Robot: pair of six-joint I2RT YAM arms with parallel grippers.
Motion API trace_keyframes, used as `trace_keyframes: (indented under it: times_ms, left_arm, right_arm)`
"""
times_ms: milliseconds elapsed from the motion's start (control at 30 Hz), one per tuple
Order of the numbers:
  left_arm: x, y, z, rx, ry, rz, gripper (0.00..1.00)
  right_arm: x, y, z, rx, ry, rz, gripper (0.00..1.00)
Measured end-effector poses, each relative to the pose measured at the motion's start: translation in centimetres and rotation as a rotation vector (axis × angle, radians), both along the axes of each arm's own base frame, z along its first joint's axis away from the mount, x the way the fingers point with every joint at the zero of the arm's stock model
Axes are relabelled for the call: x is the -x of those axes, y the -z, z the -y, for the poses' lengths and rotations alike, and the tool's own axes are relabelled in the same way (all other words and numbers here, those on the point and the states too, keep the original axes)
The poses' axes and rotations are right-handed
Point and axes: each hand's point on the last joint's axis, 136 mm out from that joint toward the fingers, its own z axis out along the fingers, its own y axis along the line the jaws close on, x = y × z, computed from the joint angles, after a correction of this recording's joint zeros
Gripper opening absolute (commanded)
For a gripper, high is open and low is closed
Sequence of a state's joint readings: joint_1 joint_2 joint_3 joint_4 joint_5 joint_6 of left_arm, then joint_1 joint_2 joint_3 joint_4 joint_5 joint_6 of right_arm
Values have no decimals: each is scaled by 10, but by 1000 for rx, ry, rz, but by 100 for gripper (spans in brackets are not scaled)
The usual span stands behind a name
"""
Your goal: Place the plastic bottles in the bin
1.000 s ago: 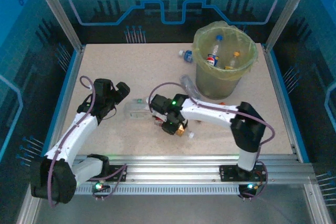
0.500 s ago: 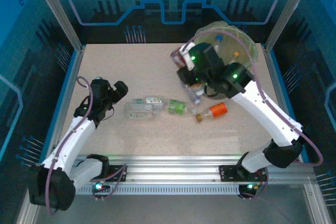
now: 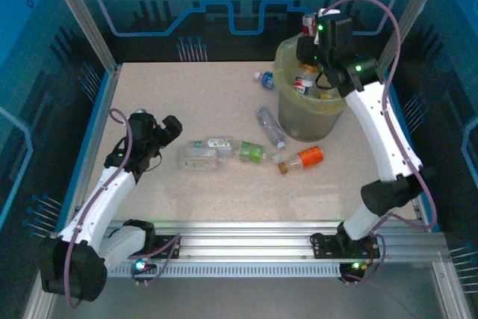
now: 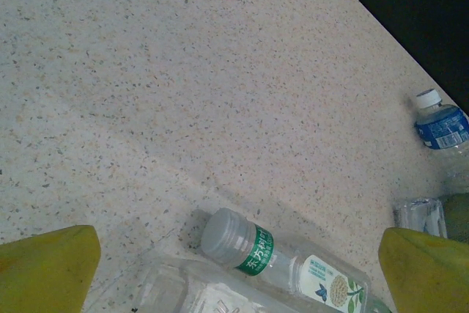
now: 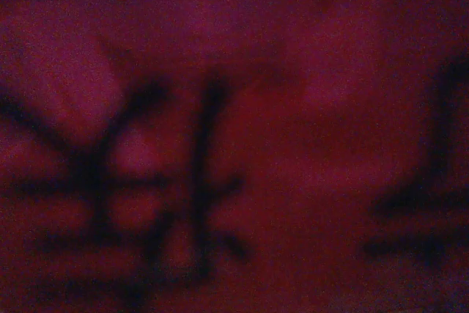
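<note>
Counter (image 3: 187,102) carries the bin (image 3: 287,121) at its far right corner, with several bottles visible inside. Right fingers (image 3: 314,33) hang above the bin's rim, clamped on a red-labelled bottle (image 3: 308,24). Left fingers (image 4: 44,269) are spread wide and empty, low over the counter's left side. Six plastic bottles (image 3: 252,153) lie on the counter: four in a row mid-counter, two just beside the bin.

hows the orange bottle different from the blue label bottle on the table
The orange bottle has an orange body, while the blue label bottle is clear with a blue band and a white cap. The orange bottle lies on the near side of the bin, and the blue label bottle lies at its far left. Both lie on their sides on the table, outside the bin.
</note>
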State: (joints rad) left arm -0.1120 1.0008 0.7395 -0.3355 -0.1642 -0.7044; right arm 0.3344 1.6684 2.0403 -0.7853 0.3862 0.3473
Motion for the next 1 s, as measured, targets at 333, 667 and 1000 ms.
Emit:
trace_keyframes:
  times_ms: [333, 667, 1000]
  left_arm:
    - [0, 0, 0, -3, 7, -1, 99]
    - [0, 0, 2, 1, 13, -1, 99]
    - [-1, -4, 2, 1, 12, 6, 99]
  right_arm:
    - [-48, 63, 24, -40, 125, -160, 43]
    - [-45, 107, 42, 9, 188, -279, 53]
    - [-11, 143, 51, 57, 184, -367, 80]
